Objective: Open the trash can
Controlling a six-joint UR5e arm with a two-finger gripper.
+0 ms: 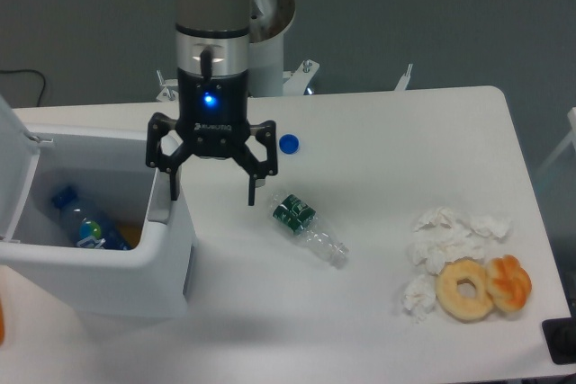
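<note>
Trash can: the large white boxy trash can [99, 263] is sitting at the left end of the table [378, 330], by far the biggest thing there. Its lid [16, 173] is standing swung up at the far left edge, so the inside is showing.

Inside the bin: a plastic bottle with a blue cap [83, 225] is lying at the bottom, with something orange beside it that is too small to name.

Push tab: the grey tab [160, 204] is sitting on the bin's right rim – the likely reason the gripper is placed just there, since pressing it is what releases the lid.

Gripper: the gripper [213, 190] is pointing down at a slant with its two fingers spread wide and holding nothing. One finger is hanging over the tab at the bin's right rim, the other over bare table to the right; whether the finger is touching the tab cannot be told.

Arm: the arm is reaching in from above, wrist tilted, a blue light glowing on the gripper body.

Task progress: judging by the raised lid, the opening looks done – the arm is probably only needing to clear the rim.

Other items: a crushed clear bottle with a green label [308, 227] is lying just right of the gripper, a blue cap [288, 143] behind it, and crumpled tissues [445, 245] beside a doughnut [465, 289] and a small orange pastry [509, 281] at the right end.
</note>
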